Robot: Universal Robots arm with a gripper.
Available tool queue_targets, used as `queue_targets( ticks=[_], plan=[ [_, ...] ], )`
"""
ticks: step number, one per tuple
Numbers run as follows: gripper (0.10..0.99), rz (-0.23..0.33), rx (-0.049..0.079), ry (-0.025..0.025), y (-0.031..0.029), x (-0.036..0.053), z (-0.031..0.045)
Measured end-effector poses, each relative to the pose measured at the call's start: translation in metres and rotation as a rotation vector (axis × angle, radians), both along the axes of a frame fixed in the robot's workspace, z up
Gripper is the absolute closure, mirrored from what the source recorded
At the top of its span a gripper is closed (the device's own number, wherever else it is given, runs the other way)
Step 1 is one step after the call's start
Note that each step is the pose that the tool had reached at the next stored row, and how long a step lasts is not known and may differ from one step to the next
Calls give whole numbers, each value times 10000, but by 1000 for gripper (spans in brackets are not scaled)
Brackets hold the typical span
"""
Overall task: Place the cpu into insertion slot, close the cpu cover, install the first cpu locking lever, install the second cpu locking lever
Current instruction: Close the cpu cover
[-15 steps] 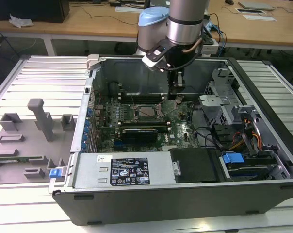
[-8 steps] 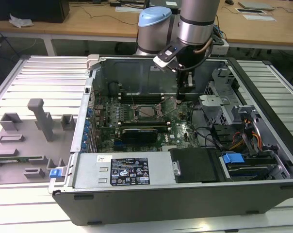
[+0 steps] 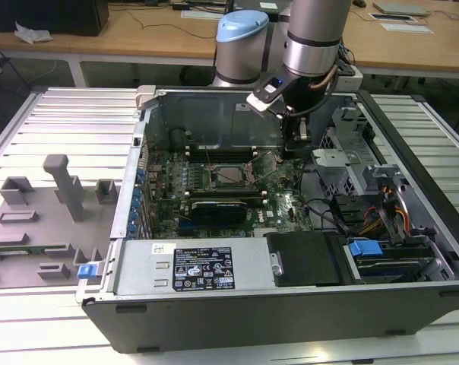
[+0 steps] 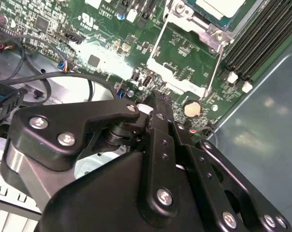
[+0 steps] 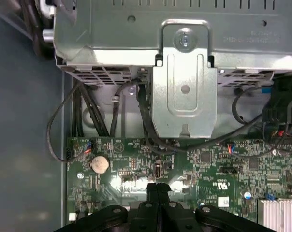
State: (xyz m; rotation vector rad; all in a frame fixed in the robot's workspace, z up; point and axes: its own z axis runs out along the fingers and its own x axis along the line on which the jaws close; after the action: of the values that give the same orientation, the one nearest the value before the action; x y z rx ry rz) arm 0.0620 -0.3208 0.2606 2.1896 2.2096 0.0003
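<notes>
The cpu (image 3: 229, 176) lies silvery in the insertion slot (image 3: 213, 179) at the middle of the green motherboard; its corner shows in the second wrist view as the cpu (image 4: 222, 7). The cpu cover (image 4: 204, 33) is swung open beside the slot, with bare green board visible through its window. A thin wire lever (image 4: 213, 66) runs along one side of the cover. My gripper (image 3: 292, 154) hangs just above the board, toward the exterior view's right of the slot. In the first wrist view the gripper (image 5: 158, 187) is shut, fingertips touching, with nothing between them.
A round coin battery (image 5: 99, 164) and black cables (image 5: 83, 116) lie close to the fingertips. A grey metal drive bracket (image 5: 184, 87) rises beside them. Long black memory slots (image 4: 267, 38) border the socket. The case wall (image 3: 214, 118) stands behind, and the power supply (image 3: 191, 268) sits in front.
</notes>
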Motion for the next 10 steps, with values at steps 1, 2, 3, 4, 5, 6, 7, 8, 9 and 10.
queue_targets(
  ticks=[1, 2, 3, 4, 5, 6, 7, 8, 9, 10],
  plan=[
    [980, 1, 0, 2, 0, 9, -13],
    [980, 1, 1, 5, 0, 15, -27],
    [980, 0, 1, 8, 1, 18, -43],
    [980, -2, 1, 13, 4, 18, -59],
    [980, -4, 0, 16, 11, 18, -73],
    [980, -4, 0, 19, 18, 18, -83],
    [980, -6, 1, 22, 31, 18, -98],
    [980, -6, 1, 25, 44, 18, -109],
    [980, -6, 0, 28, 70, 18, -131],
    [980, -6, 1, 29, 93, 18, -153]
  ],
)
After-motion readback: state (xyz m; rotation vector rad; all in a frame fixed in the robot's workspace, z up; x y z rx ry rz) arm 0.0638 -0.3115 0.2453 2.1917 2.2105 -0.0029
